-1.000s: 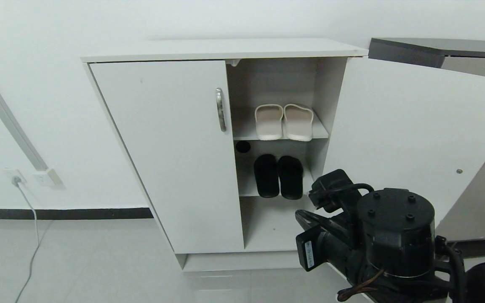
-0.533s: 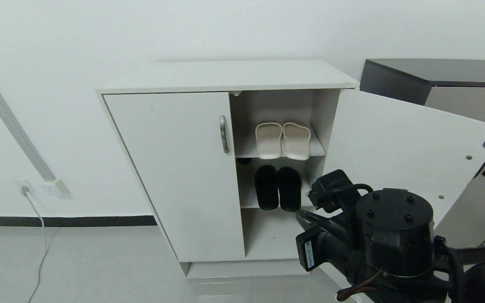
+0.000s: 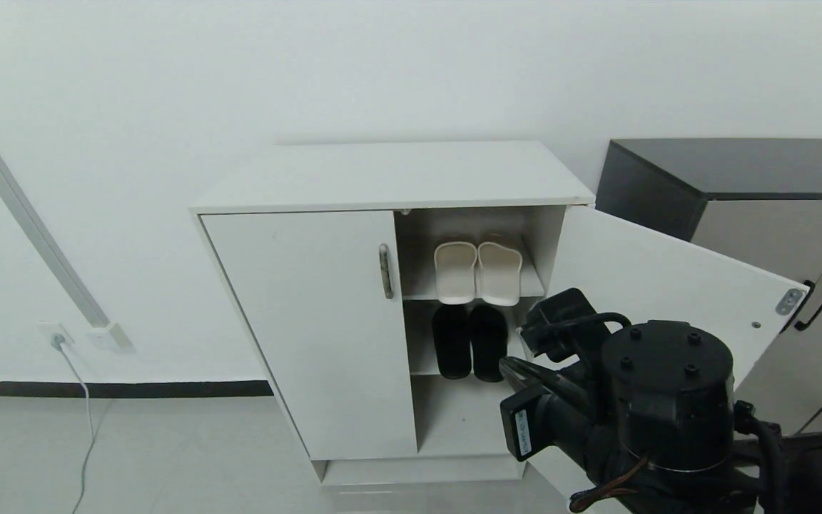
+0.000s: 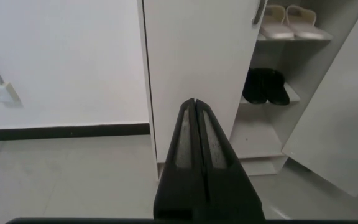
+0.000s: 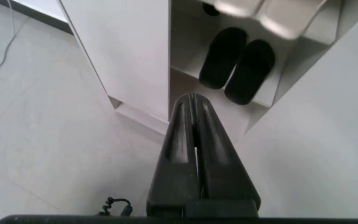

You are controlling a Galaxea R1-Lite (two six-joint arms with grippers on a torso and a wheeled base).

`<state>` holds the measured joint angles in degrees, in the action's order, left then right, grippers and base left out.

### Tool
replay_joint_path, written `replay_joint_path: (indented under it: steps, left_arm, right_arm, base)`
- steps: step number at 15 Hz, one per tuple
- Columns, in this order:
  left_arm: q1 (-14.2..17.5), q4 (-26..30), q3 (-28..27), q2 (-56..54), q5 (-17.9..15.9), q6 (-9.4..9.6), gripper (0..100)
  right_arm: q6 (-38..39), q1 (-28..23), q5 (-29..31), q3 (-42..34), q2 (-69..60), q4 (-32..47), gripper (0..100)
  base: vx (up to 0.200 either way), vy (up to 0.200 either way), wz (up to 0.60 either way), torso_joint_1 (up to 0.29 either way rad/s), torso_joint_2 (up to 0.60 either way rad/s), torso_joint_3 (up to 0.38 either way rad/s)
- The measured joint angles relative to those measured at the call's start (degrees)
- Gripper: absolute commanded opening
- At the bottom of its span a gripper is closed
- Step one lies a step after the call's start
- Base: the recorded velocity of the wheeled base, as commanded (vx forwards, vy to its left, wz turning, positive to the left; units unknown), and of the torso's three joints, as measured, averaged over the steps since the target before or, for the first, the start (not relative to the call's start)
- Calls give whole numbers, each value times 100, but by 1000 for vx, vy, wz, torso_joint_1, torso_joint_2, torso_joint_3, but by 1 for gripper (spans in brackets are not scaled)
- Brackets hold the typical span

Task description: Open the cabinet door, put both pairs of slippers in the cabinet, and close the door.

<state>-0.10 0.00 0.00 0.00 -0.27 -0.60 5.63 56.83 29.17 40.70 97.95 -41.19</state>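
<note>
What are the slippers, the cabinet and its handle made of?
The white slippers look like soft moulded foam or rubber: smooth, matte, each one piece with a raised rim. The black slippers seem the same, though they are too dark to be sure. The cabinet looks like white-coated board, with flat, smooth panels and a dull sheen. Its handle looks like metal, being silvery and slightly shiny.

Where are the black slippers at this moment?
In the head view, the black slippers sit side by side on the middle shelf of the cabinet, right-hand compartment, directly below the white slippers and left of the open door.
</note>
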Motion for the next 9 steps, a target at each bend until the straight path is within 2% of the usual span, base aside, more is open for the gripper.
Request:
replay_joint_path:
  steps: [9]
  left_arm:
    - [0,0,0,0,0,0,0]
  right_arm:
    - [0,0,0,-2,0,0,0]
  base:
    - [0,0,0,203,-518,-316]
